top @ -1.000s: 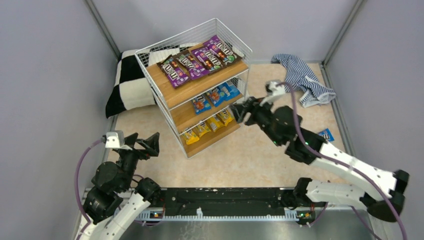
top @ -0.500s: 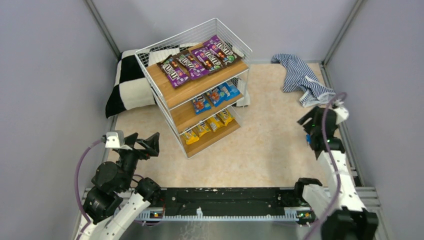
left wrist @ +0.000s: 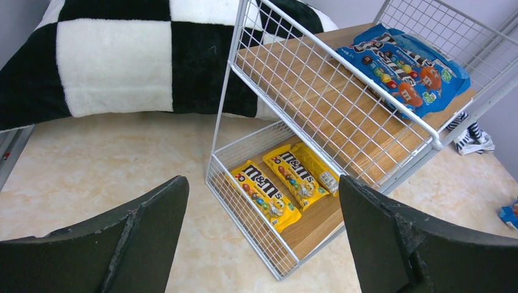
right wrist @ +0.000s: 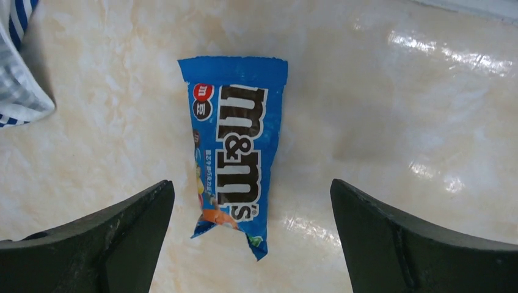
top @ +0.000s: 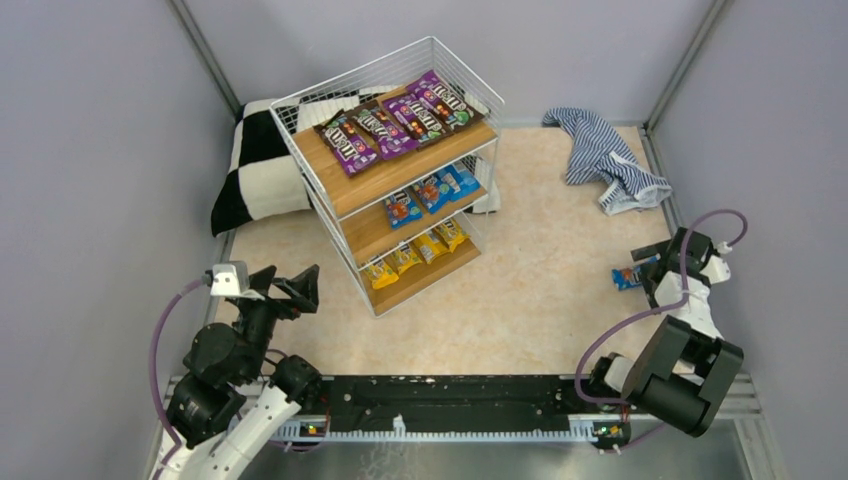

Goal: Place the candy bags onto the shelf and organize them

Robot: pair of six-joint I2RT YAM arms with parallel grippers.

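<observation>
The shelf (top: 365,185) stands at the back centre, with purple candy bags (top: 400,120) on its top board, blue ones (top: 432,192) on the middle board and yellow ones (top: 415,255) on the bottom. One loose blue bag (top: 628,277) lies flat on the floor at the right. My right gripper (top: 655,265) hangs open just above it. In the right wrist view that blue bag (right wrist: 235,149) lies lengthwise between the spread fingers of the right gripper (right wrist: 250,183), untouched. My left gripper (top: 285,285) is open and empty near the shelf's front left, facing the yellow bags (left wrist: 275,183).
A black-and-white checkered cushion (top: 255,170) lies behind the shelf on the left. A blue-white striped cloth (top: 605,160) is bunched at the back right, its edge (right wrist: 15,73) close to the loose bag. Grey walls enclose the floor.
My right arm has swung away from the shelf to the right side and come down over the loose blue bag, jaws opening wider. The left arm has not moved.
</observation>
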